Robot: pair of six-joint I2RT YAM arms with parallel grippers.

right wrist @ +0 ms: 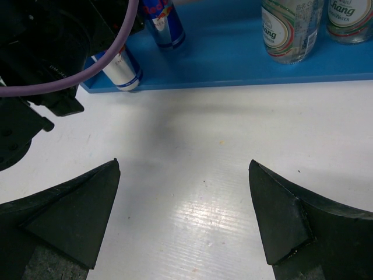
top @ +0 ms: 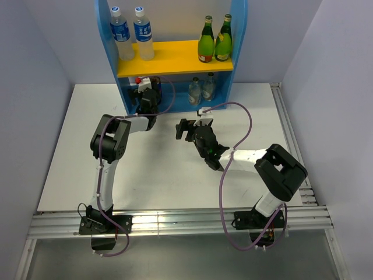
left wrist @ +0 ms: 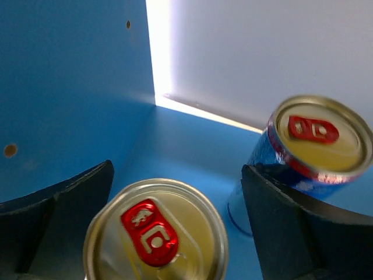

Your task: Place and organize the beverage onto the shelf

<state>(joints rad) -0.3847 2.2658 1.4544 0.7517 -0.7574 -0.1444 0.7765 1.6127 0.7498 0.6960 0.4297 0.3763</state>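
Silver-topped near can (left wrist: 156, 233) stands upright on the lower level of the shelf (left wrist: 70, 87), directly between the spread fingers of the left gripper (left wrist: 176, 175), seemingly untouched. Right gripper (right wrist: 184, 166), open and empty, is farther off.

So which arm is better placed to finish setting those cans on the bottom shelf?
Left. The left tool straddles the near can inside the shelf; the right tool is open over the table, holding nothing.
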